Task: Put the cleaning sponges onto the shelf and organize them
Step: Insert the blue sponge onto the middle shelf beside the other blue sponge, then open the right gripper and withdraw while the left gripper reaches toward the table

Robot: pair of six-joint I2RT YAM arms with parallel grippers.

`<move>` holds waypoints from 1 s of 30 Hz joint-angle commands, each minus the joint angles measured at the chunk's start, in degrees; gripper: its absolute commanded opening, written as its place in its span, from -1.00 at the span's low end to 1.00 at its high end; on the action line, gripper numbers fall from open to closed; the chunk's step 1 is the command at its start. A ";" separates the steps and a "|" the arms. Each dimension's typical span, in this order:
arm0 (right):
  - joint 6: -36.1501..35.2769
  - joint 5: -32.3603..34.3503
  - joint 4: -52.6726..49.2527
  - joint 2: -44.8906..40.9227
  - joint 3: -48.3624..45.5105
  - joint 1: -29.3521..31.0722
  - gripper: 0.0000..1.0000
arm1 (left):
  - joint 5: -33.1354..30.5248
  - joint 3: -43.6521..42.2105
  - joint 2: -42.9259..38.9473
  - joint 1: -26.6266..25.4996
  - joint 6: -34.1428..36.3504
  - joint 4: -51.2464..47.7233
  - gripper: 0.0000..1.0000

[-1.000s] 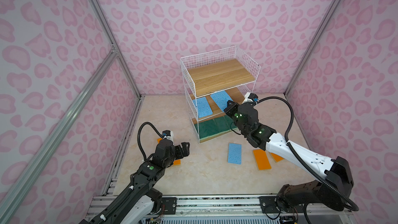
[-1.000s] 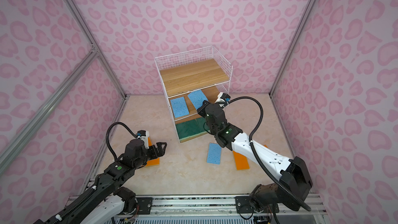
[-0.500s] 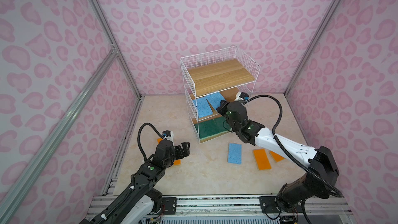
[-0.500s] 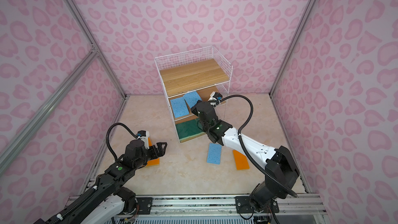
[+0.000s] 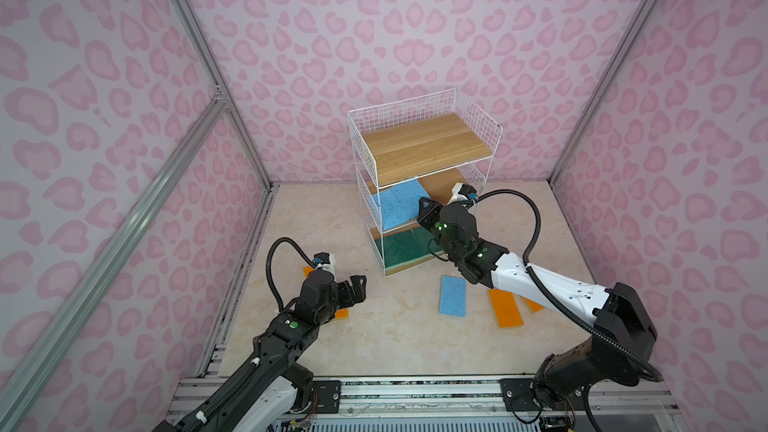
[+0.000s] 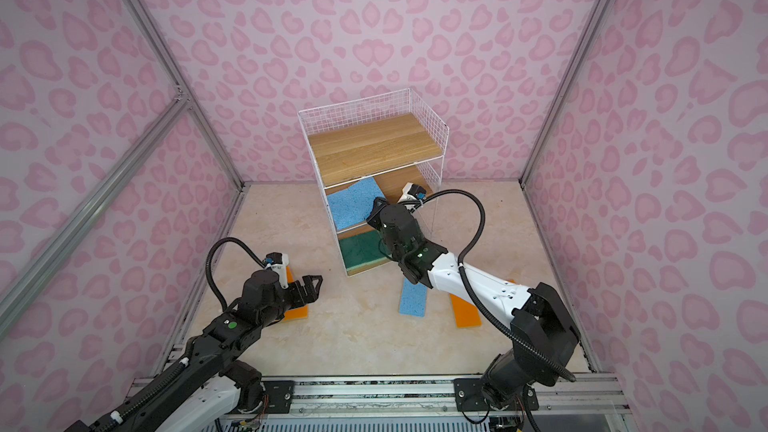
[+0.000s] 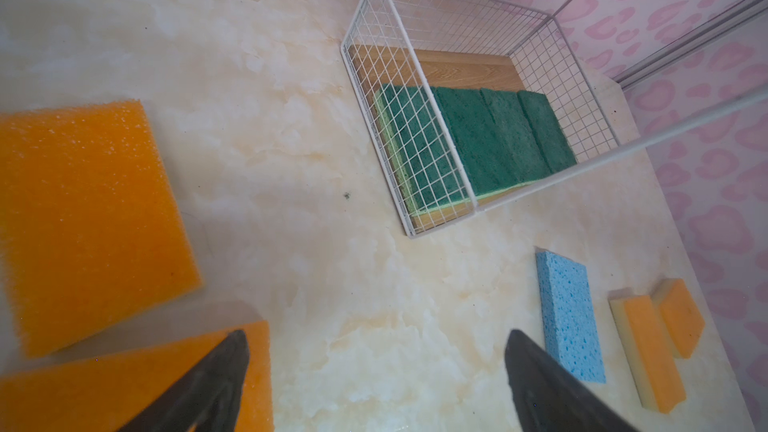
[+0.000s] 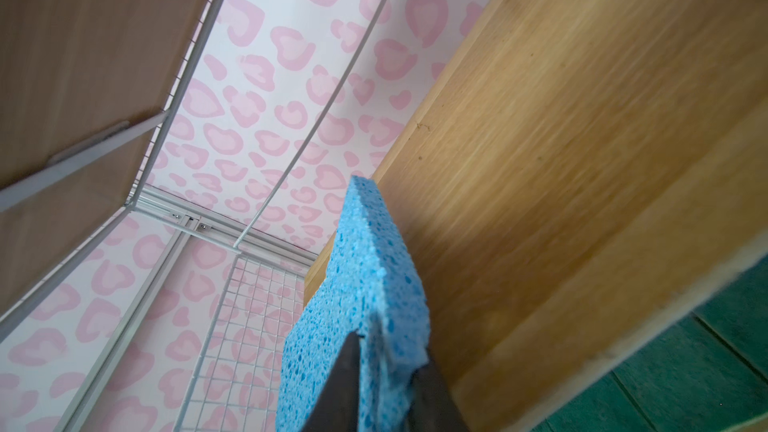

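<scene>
The right gripper is reaching into the shelf at its middle board, with a blue sponge sitting between the jaws. They flank it closely, but whether they are pinching or letting go cannot be told. In both top views this sponge lies skewed just beside another blue sponge already on that tier. A tidy finish likely means laying it flat and square to its neighbour, parting the jaws fully, then drawing straight back out. The top board hangs overhead and the wire side is close, so lifting on the way out looks risky, and a dragging jaw could pull the soft sponge askew. Below, the green sponges fill the bottom tier in a neat row. Over on the other side the left gripper hovers with jaws wide apart and nothing in them, above two orange sponges on the counter. A third blue sponge and two more orange ones wait on the counter under the right arm.
</scene>
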 commanded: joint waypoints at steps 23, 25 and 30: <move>-19.78 2.03 -6.48 -4.84 -0.56 1.69 0.88 | 2.29 1.54 0.97 0.07 1.62 1.72 0.95; -20.61 1.87 -6.66 -5.45 -0.98 1.67 0.89 | 2.65 1.56 1.19 -0.06 1.80 1.98 0.95; -22.50 0.81 -6.27 -7.66 -2.92 1.57 0.93 | 3.35 1.95 1.68 -0.62 2.41 2.29 1.00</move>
